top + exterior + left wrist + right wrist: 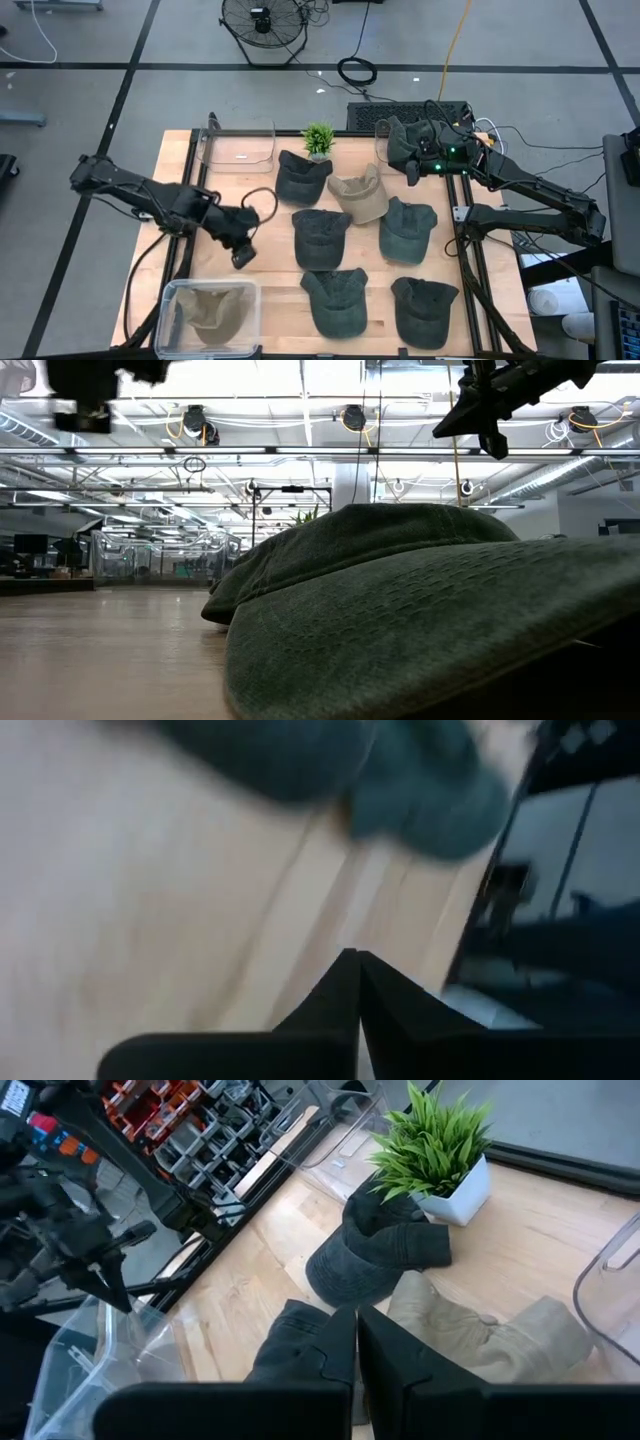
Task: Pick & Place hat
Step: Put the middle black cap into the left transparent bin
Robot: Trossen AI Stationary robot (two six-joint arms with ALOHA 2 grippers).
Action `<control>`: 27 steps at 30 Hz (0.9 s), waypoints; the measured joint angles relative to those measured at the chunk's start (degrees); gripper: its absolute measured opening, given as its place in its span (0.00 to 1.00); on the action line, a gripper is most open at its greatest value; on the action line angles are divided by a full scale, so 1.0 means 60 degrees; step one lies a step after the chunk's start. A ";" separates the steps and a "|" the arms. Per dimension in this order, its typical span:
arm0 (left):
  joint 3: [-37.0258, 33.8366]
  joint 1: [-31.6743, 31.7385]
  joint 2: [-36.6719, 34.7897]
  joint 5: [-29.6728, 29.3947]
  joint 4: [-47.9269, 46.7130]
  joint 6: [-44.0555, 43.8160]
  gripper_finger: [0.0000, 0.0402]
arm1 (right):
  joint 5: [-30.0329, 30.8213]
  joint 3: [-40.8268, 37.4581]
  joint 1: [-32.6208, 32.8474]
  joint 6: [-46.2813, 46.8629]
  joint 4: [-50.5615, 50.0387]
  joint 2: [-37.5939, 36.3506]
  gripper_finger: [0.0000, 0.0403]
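While the low camera is filled at its lower right by the coarse woven brim and crown of a dark green cap (pixel 420 610), the overhead view lays out the pale wooden table (pixel 275 262) with its grained planks. Nearest the front edge sits a clear plastic bin (pixel 207 317) with rounded corners, holding a soft tan hat (pixel 215 311). Beside it lie two dark green caps (pixel 334 301) and (pixel 425 311), their fabric washed and rumpled, brims curved. The left gripper (pixel 243 253) hangs over bare wood just above the bin, its two dark fingers (pixel 340 1010) pressed flat together with nothing between them. In the middle row rest another dark cap (pixel 320 236) and a green one (pixel 406 229), with a crumpled khaki cap (pixel 362 193) behind them and a dark grey cap (pixel 302 177) just in front of a small spiky green plant (pixel 318 139) in a white pot. An empty clear tray (pixel 238 147) stands at the back left. Farthest off, the right gripper (pixel 408 166) is raised over the back right corner with a dark green hat (pixel 403 143) lying beneath it; in its wrist view the blocky fingers (pixel 345 1350) meet closed.
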 joint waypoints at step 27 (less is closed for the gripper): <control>0.0026 0.2499 0.0586 -0.0186 0.3338 0.6502 0.57 | 0.2502 -0.0004 0.2135 0.1450 0.2779 0.0815 0.01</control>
